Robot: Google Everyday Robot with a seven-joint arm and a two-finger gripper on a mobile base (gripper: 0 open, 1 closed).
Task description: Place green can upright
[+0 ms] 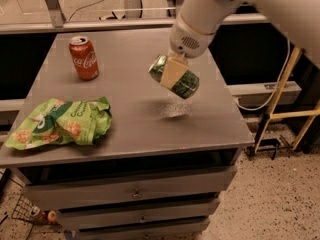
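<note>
The green can [181, 80] hangs in the air above the grey table [135, 124], tilted with its silver top end toward the upper left. My gripper [171, 73] comes down from the white arm at the top right and is shut on the can's middle; one tan finger pad [170, 72] lies across its side. The can's shadow falls on the table just below it.
A red Coca-Cola can [84, 58] stands upright at the table's back left. A wide green snack bag [60, 124] lies at the front left. Drawers sit under the tabletop. Yellow bars and cables stand on the floor to the right.
</note>
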